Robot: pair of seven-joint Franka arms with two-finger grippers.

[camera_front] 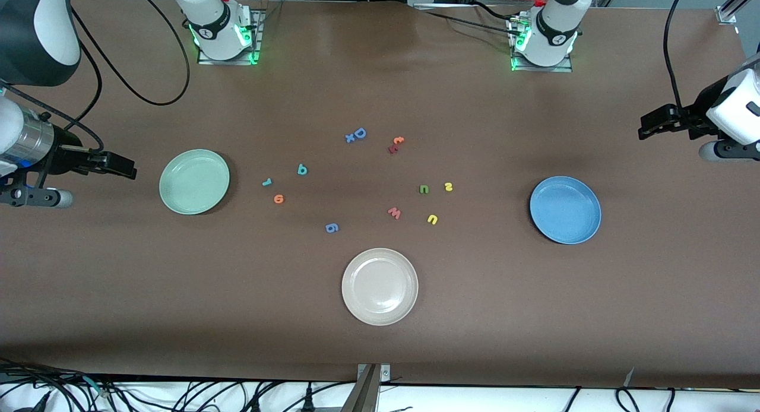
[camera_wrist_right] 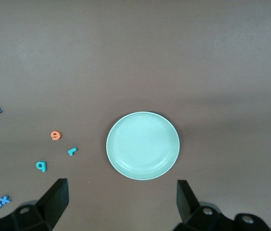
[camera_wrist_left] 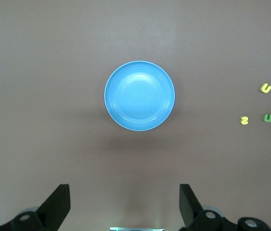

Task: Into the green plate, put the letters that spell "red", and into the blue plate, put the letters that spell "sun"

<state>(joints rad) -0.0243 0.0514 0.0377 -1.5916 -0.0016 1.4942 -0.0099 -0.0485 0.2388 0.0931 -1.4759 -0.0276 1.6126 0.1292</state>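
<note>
Nothing sorted yet. Teal r (camera_front: 267, 182), orange e (camera_front: 278, 199), teal b (camera_front: 302, 170) just beside green plate (camera_front: 194, 181), closest to right gripper (camera_front: 122, 165), fingers spread, empty. Yellow s (camera_front: 448, 187), yellow u (camera_front: 432, 219), green n (camera_front: 424, 189) toward blue plate (camera_front: 565, 209), closest to left gripper (camera_front: 653, 124), also spread, empty

Your left gripper (camera_front: 644, 130) hangs at three o'clock in the front view, jaws spread wide and empty. Your right gripper (camera_front: 132, 168) hangs at nine o'clock, equally wide and empty, both pointing down.
</note>
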